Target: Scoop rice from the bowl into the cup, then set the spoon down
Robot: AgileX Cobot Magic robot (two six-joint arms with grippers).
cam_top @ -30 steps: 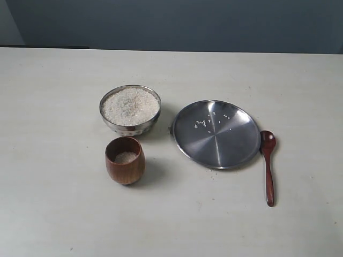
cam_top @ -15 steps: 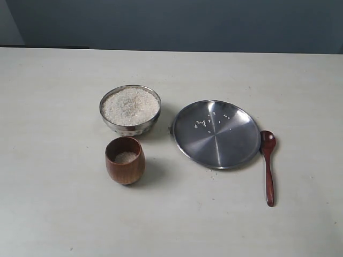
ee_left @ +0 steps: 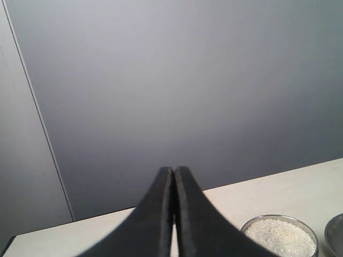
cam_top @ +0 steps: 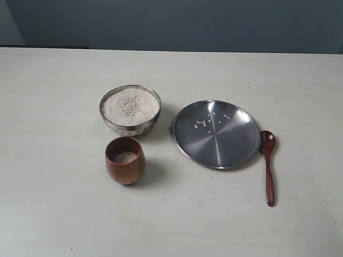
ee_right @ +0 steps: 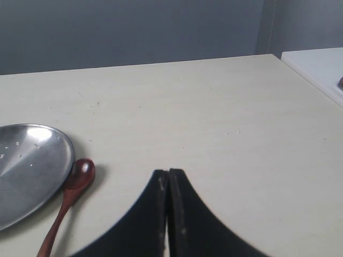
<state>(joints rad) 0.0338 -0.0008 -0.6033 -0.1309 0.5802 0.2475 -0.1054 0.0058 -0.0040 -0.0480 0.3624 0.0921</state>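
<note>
A flat steel plate (cam_top: 225,147) flecked with stray grains lay mid-table (cam_top: 53,203). Just beside it, toward the right edge, lay the slim reddish-brown spoon (cam_top: 268,171), its handle pointing at the near edge. The rice (cam_top: 130,106) filled the steel bowl (cam_top: 130,130) on the plate's other side, with the wooden cup (cam_top: 125,168) just nearer. The left gripper (ee_left: 174,176) and right gripper (ee_right: 168,179) hung clear, jaws pressed together, empty.

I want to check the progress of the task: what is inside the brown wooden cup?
Inside the cup lies some white rice, below the rim. How deep it goes cannot be seen: the cup's wall covers it.
</note>
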